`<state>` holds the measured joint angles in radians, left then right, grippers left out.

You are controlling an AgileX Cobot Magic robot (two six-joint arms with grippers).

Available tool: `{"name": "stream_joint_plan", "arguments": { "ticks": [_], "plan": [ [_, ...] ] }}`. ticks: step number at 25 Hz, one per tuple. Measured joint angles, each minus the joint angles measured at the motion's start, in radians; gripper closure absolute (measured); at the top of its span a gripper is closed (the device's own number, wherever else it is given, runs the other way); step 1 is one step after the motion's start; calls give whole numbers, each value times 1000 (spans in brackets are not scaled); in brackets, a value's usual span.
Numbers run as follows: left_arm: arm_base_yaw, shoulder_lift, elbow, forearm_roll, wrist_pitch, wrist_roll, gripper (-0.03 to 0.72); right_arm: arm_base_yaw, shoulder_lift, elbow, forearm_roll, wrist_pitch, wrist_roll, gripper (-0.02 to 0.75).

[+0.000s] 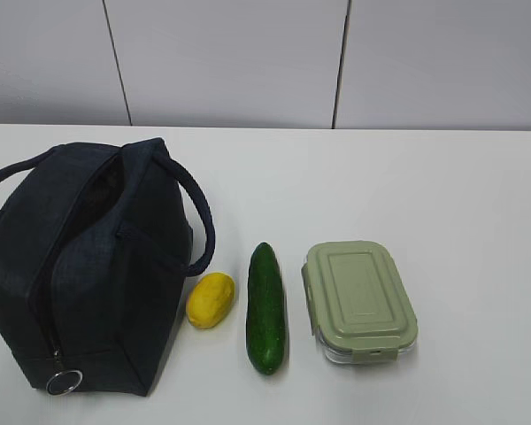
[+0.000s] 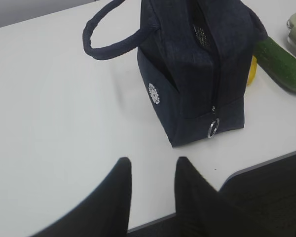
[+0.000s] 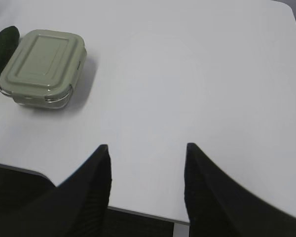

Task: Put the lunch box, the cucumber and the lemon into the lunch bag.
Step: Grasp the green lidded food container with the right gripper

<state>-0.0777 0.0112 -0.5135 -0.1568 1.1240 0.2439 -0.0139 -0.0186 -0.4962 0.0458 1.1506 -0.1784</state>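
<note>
On a white table (image 1: pixel 442 186) four things stand in a row: a large dark navy fabric lunch bag (image 1: pixel 88 274) with two loop handles at the left, then a small oval yellow lemon (image 1: pixel 211 300) just beside it, a long smooth dark green cucumber (image 1: pixel 266 307), and a clear rectangular lunch box (image 1: pixel 360 301) with a sage-green snap-lock lid at the right. Nothing is packed yet, and both arms hang back over the near table edge holding nothing. The left gripper (image 2: pixel 152 170) has a narrow gap between its dark fingers; the right gripper (image 3: pixel 147 155) stands wider. A good first step seems to be taking the lunch box squarely across its short sides, since it is bulkiest and needs the bag's floor. Only the left wrist view shows the bag's round white logo (image 2: pixel 154 93) and the lemon half hidden behind the bag; that view and the exterior view both suggest the top is unzipped and gaping
</note>
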Motion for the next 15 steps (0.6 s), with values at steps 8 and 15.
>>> {"name": "stream_joint_plan", "arguments": {
  "ticks": [8,15],
  "plan": [
    [0,0,0,0,0,0,487,0,0,0,0,0,0,372],
    [0,0,0,0,0,0,487,0,0,0,0,0,0,372]
  ]
}}
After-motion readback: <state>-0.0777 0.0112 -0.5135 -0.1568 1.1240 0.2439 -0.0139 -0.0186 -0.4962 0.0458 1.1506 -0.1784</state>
